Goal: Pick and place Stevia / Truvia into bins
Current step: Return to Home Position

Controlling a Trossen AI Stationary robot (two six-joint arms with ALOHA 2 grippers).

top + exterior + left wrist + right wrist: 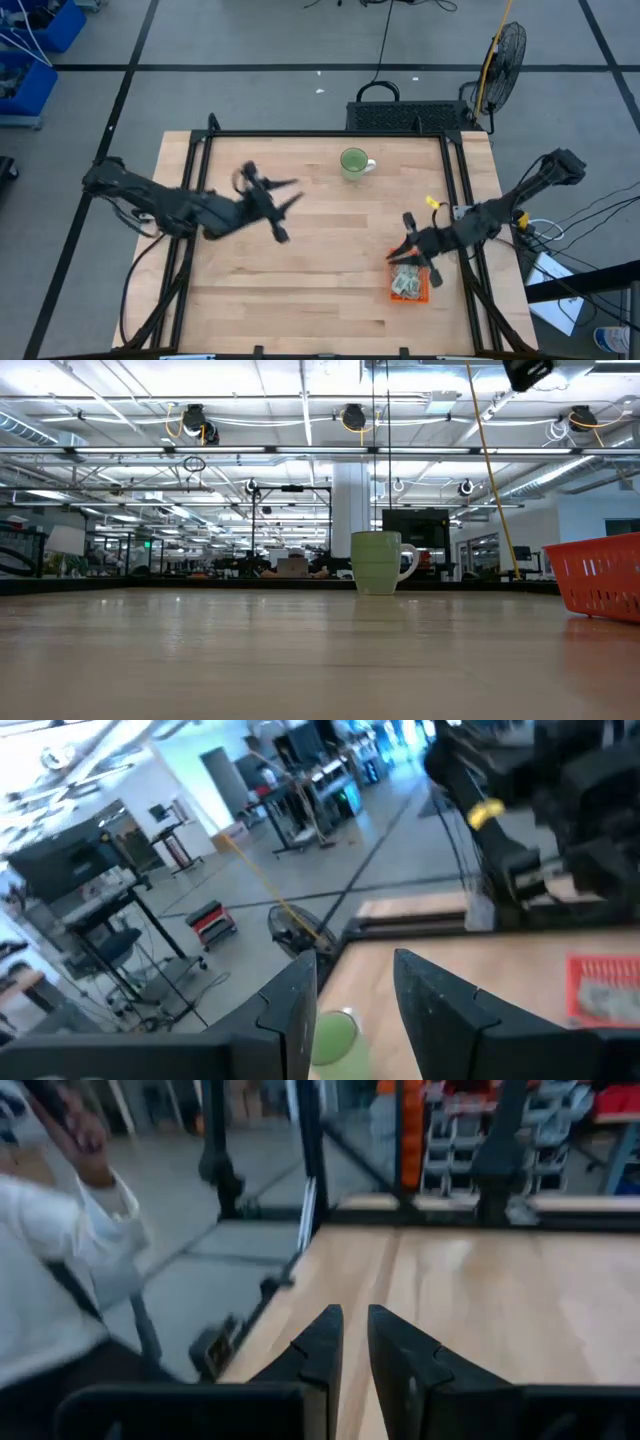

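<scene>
Your right gripper (409, 252) hung over the orange bin (412, 283), jaws a narrow gap apart, holding nothing visible. Sachets (406, 284) lay inside it, near the tabletop's right front corner. Left gripper (288, 200), jaws apart, moved mid-table near the green mug (353, 162). You seemed done with picks; next, draw both arms back.

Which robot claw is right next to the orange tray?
The right gripper. It hangs at the rim of the orange tray, which holds sachets. The left gripper is far off, nearer the green mug.

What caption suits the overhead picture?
Two dark arms over a wooden table, a green mug at the back, sachets in an orange tray.
</scene>
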